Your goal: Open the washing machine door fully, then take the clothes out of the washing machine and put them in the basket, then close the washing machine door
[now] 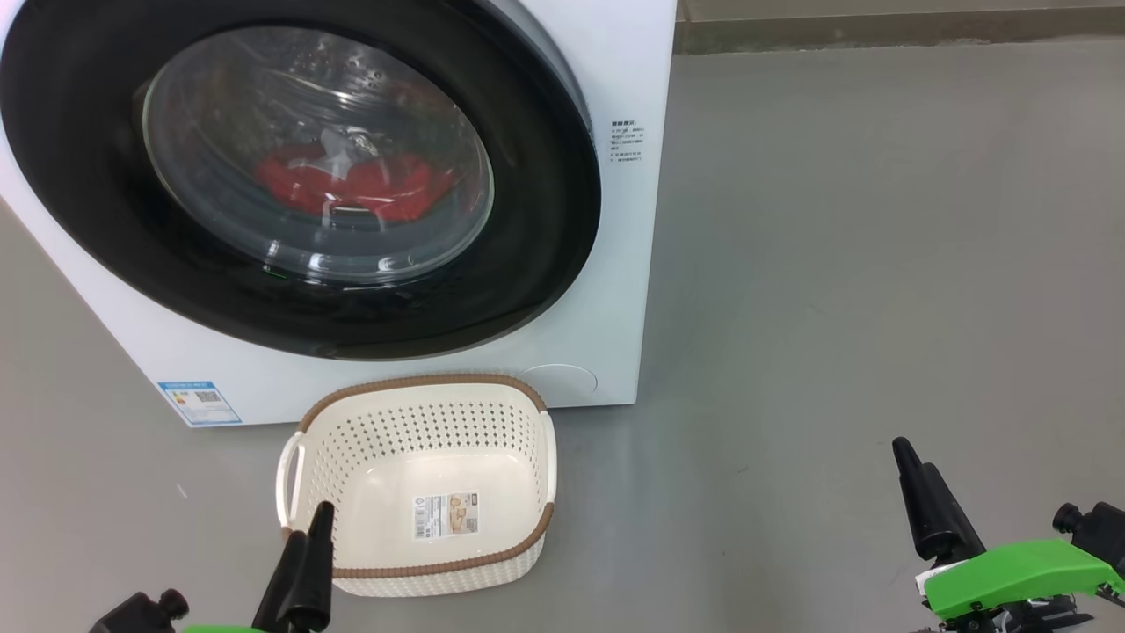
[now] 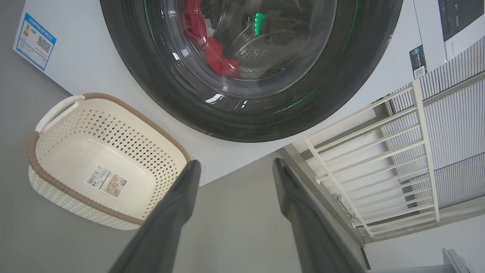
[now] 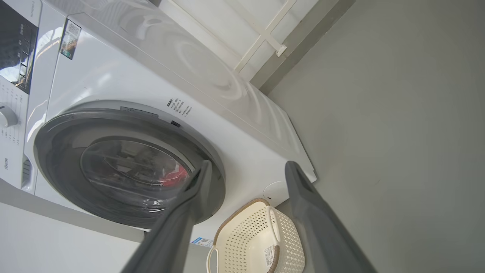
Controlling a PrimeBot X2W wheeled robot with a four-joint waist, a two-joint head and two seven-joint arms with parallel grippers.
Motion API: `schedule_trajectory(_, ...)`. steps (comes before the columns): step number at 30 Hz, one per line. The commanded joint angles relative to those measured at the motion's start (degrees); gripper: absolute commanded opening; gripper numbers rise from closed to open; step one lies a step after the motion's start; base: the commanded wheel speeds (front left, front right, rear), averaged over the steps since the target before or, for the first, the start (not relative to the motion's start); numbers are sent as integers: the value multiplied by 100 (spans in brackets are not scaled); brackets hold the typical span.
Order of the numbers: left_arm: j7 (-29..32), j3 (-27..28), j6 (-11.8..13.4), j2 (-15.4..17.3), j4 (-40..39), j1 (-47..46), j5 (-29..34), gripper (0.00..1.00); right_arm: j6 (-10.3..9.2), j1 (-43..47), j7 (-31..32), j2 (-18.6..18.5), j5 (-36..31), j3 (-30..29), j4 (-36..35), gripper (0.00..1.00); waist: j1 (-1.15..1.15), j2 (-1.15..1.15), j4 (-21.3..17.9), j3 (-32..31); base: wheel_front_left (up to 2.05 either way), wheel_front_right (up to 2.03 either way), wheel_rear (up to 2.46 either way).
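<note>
The washing machine (image 1: 635, 79) is a white box at the upper left of the head view. Its door (image 1: 536, 220), a glossy black rim around a clear glass bowl, lies flat against the front. Red clothes (image 1: 352, 186) show through the glass, inside the drum. The cream basket (image 1: 422, 383) with a brown rim stands on the floor just before the machine, holding nothing but its paper label. My left gripper (image 2: 237, 163) is open, low beside the basket's near left corner. My right gripper (image 3: 249, 163) is open too, hanging over bare floor well to the right.
Grey floor (image 1: 879, 264) stretches to the right of the machine, up to a wall base (image 1: 879, 31). A white slatted railing (image 2: 379, 159) stands beside the machine. A blue label sticker (image 1: 199, 402) marks the machine's lower left corner.
</note>
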Motion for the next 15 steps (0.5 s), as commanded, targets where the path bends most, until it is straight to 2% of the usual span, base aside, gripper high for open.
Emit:
schedule_trajectory(1,-94,45,57,88,-190,-52,268,100,42,-71,-82,-103,-256,64,-182,100,-1,0,2,2,0,0,0)
schedule_trajectory(15,-334,35,148,97,-281,-18,1134,100,52,-14,-317,-149,-1154,177,-226,100,-1,0,-2,36,0,0,0)
